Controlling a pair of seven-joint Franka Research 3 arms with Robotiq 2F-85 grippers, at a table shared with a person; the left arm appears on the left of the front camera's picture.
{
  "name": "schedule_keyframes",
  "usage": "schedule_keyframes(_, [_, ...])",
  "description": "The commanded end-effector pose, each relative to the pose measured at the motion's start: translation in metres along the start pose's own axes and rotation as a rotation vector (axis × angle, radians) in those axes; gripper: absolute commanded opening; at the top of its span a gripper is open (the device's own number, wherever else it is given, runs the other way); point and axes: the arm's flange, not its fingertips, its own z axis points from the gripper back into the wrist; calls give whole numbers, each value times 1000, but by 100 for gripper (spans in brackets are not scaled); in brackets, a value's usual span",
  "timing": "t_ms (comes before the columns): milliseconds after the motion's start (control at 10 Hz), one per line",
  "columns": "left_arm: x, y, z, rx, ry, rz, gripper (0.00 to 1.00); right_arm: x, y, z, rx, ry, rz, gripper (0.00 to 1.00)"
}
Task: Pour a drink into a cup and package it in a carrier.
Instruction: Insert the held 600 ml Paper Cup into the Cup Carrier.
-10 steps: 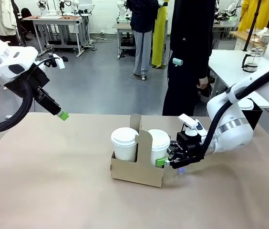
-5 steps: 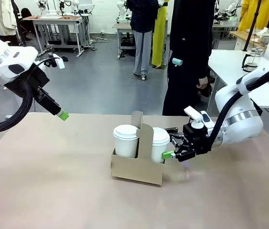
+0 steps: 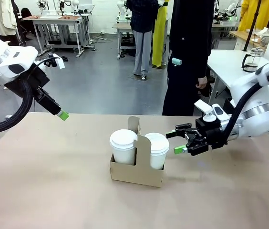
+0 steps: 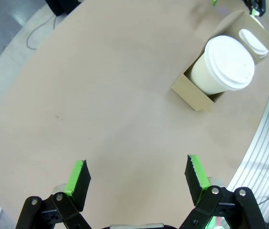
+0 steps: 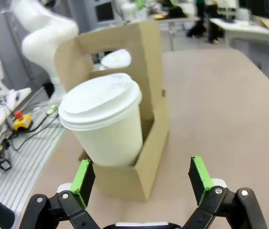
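Note:
The brown cardboard carrier stands mid-table with two lidded white cups in it, one on the left and one on the right. My right gripper hangs open just right of the right cup, clear of it. Its wrist view shows that cup leaning in the carrier ahead of the open right gripper. My left gripper hovers open high at the far left; below the left gripper lie bare table, the carrier and a cup. The drink is hidden under the lids.
A glass press jug stands on the white side table at the back right. A person in black stands at the far edge of the table, behind the carrier. Bare tabletop lies all around the carrier.
My right gripper has opened off the right cup and drawn back to the right and upward. The carrier has shifted slightly. The left arm has not moved.

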Motion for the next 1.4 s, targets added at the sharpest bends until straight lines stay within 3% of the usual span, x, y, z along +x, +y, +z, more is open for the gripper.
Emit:
schedule_keyframes(0, [2, -1, 2, 3, 8, 6, 100, 27, 26, 45, -169, 106, -127, 100])
schedule_keyframes(300, [2, -1, 2, 3, 8, 6, 100, 60, 67, 128, -466, 269, -309, 100])
schedule_keyframes(700, [2, -1, 2, 3, 8, 6, 100, 88, 127, 188, -893, 432, -441, 100])
schedule_keyframes(900, [2, -1, 2, 3, 8, 6, 100, 91, 146, 201, -987, 426, -444, 100])
schedule_keyframes(1300, [2, -1, 2, 3, 8, 6, 100, 76, 147, 204, -1009, 430, -475, 100])
